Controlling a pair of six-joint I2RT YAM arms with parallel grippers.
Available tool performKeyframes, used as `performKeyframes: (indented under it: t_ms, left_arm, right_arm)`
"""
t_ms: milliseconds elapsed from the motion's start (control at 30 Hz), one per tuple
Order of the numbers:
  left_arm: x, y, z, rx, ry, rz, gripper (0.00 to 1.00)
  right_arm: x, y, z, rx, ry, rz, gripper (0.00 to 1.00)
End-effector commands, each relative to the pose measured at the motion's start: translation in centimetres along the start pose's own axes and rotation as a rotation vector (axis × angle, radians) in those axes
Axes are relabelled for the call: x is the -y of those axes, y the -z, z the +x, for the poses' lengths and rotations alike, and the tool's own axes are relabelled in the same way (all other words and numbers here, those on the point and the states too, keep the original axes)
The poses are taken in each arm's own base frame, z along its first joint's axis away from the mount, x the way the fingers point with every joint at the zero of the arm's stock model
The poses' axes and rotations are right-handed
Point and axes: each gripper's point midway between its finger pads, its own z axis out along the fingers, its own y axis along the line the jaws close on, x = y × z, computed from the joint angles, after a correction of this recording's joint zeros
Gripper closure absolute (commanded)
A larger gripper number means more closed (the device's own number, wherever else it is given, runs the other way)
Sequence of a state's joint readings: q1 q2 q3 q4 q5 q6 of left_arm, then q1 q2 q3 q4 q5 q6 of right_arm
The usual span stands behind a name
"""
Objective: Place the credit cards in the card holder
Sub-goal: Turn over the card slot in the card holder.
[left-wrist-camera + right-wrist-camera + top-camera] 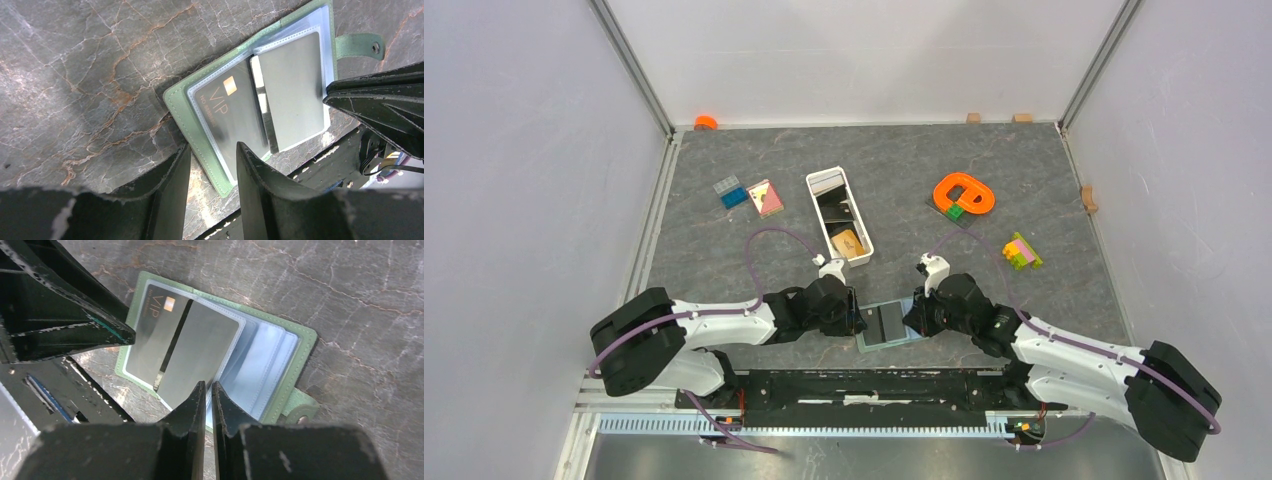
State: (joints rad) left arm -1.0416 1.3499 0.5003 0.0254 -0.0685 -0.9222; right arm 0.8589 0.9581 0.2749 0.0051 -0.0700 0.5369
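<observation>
The card holder (865, 345) lies open at the table's near edge, between my two grippers. In the left wrist view its green cover (180, 107) holds a black "VIP" credit card (225, 110) under a clear sleeve, with a grey-faced card (292, 90) beside it. My left gripper (212, 147) is open and straddles the holder's near corner. My right gripper (208, 385) is shut, with its tips at the edge of the grey card (200, 350), next to the pale blue pockets (260, 370). I cannot tell whether it pinches the card. More cards, black and one tan (849, 241), lie in the white tray (812, 198).
An orange ring piece (964, 193) and a stack of coloured bricks (1022, 250) sit to the right. A blue brick (730, 190) and a pink-yellow piece (766, 197) sit left of the tray. The black base rail (864, 385) runs just below the holder. White walls enclose the table.
</observation>
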Motion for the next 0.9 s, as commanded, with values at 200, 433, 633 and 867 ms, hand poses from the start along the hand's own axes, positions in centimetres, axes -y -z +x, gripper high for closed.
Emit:
performKeyframes:
  t_ms: [200,433,633,867]
  left_arm:
    - [-0.2,-0.4,0.1,0.002,0.029,0.003,0.55]
    - [0.0,-0.4,0.0,0.006,0.030,0.016,0.55]
    - [-0.1,-0.3,0.0,0.012,0.044,0.023,0.55]
    - [-0.1,0.3,-0.5,0.040,0.050,0.042,0.53]
  right_arm:
    - [-2.8,0.1,-2.3,0.086,-0.007,-0.137,0.86]
    - [-3.8,-0.3,-2.3,0.081,0.001,-0.176,0.83]
    - [-5.1,-0.5,-2.6,0.083,0.019,-0.212,0.77]
    - [-6.0,-0.7,-3.1,0.091,0.029,-0.229,0.68]
